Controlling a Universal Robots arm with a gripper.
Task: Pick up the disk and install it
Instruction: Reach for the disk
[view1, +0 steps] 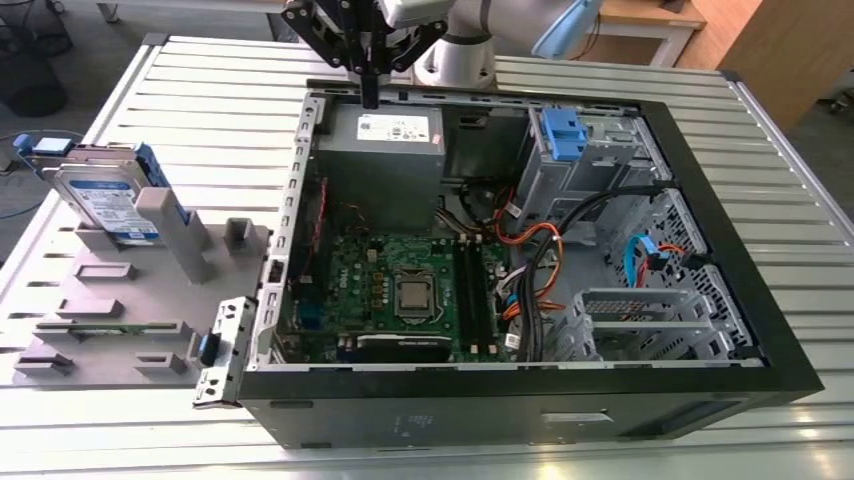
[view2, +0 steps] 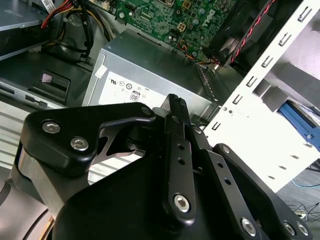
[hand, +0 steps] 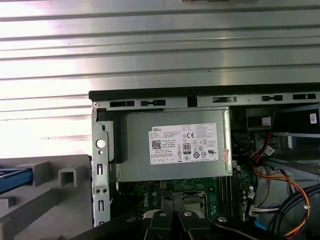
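Exterior view: the disk (view1: 114, 200) stands on edge in a grey fixture (view1: 134, 300) at the left of the frame, label facing outward, a blue rail along its upper edge. It is outside the open computer case (view1: 534, 400) and untouched. The gripper (view1: 370, 98) hangs at upper centre over the grey power supply box (view1: 380, 150), well apart from the disk, with its jaws drawn together on nothing. Second wrist view: the gripper (view2: 175, 105) crosses the centre of the frame, fingers meeting at the tip and empty, with the power supply box (view2: 150, 70) beyond it. First wrist view: the gripper (hand: 172, 219) sits at the bottom edge, the power supply box (hand: 175, 145) is mid-frame, and the slatted table (hand: 160, 50) lies above. Assessment: the disk is judged rigid, fairly heavy for its size, smooth-faced and sensitive to shock. The best hold is judged to be across its flat faces near the exposed upper edge, clear of the fixture.
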